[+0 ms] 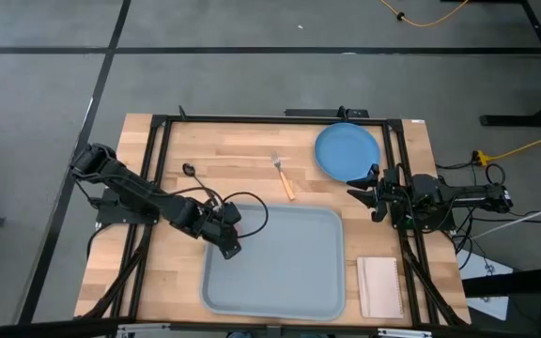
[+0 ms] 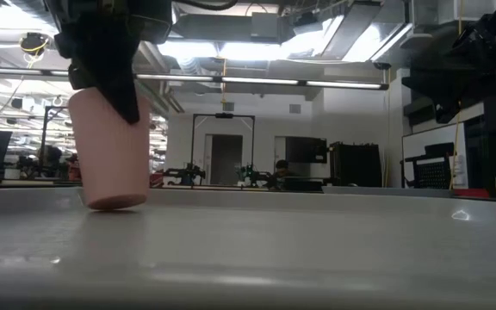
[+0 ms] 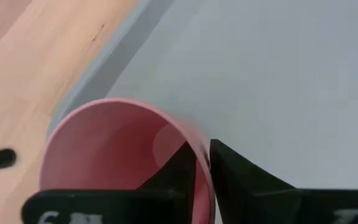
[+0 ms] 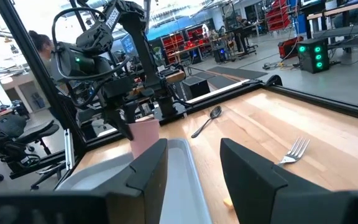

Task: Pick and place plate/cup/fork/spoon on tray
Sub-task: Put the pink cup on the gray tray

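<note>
The left pincer (image 1: 230, 239) is down over the far-left corner of the tray (image 1: 289, 282), with the cup (image 2: 108, 146) at its tips; in the left wrist view one finger (image 3: 179, 171) is inside the cup's rim and the other just outside, the wall between them with a thin gap showing, so whether the grip is firm or loosening I cannot tell. In the low view the cup stands upright with its base on or just at the tray floor, slightly tilted, the dark fingers coming down over its top. The right pincer (image 1: 369, 192) hangs over the right side of the counter (image 1: 242, 155), just beside the near edge of the plate (image 1: 347, 150), its fingers partly open and holding nothing. The plate lies on the wood at the far right, off the tray. The fork (image 1: 285, 176) lies on the wood between the plate and the tray's far edge, tines pointing away from the tray. The spoon (image 1: 192, 170) lies on the wood at the far left, apart from the tray. A small white pad (image 1: 379, 286) sits on the counter just right of the tray
</note>
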{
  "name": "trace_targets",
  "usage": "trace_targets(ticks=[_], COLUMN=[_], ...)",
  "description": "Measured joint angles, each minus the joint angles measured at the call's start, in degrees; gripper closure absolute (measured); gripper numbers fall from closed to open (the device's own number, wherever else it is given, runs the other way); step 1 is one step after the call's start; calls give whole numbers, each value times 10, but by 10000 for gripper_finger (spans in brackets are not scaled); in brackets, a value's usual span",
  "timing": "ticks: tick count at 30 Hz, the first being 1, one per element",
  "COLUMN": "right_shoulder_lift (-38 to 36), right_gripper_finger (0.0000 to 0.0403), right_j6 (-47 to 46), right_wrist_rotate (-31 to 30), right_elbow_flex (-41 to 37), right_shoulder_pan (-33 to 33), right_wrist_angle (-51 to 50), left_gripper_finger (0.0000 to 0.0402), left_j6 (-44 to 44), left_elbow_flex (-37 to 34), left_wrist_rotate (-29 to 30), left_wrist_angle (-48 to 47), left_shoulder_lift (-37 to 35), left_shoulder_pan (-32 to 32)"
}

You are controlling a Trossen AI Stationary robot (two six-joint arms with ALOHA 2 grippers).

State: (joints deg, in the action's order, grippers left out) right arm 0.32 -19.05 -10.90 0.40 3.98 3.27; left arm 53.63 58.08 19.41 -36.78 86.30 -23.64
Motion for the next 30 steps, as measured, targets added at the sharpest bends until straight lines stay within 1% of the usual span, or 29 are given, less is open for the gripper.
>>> trace_targets(ticks=[6, 10, 14, 19, 24, 30], right_shoulder_lift=[0, 0, 0, 0, 0, 0], right_gripper_finger=[250, 250, 250, 250, 250, 250], right_j6=[0, 2, 2, 2, 2, 2], right_wrist_rotate=[0, 0, 0, 0, 0, 0], right_elbow_flex=[0, 0, 0, 0, 0, 0], right_shoulder_pan=[0, 0, 0, 0, 0, 0], right_wrist_angle=[0, 0, 0, 0, 0, 0], left_gripper_finger=[322, 309, 302, 302, 300, 281], left_j6=[-1, -1, -2, -2, 7, 13], left_elbow_flex=[0, 0, 0, 0, 0, 0], left_wrist_rotate=[-4, -5, -6, -21, -19, -12], left_wrist_angle=[0, 3, 10, 19, 19, 19], left_shoulder_lift=[0, 0, 0, 0, -1, -1], left_shoulder_pan=[0, 0, 0, 0, 0, 0])
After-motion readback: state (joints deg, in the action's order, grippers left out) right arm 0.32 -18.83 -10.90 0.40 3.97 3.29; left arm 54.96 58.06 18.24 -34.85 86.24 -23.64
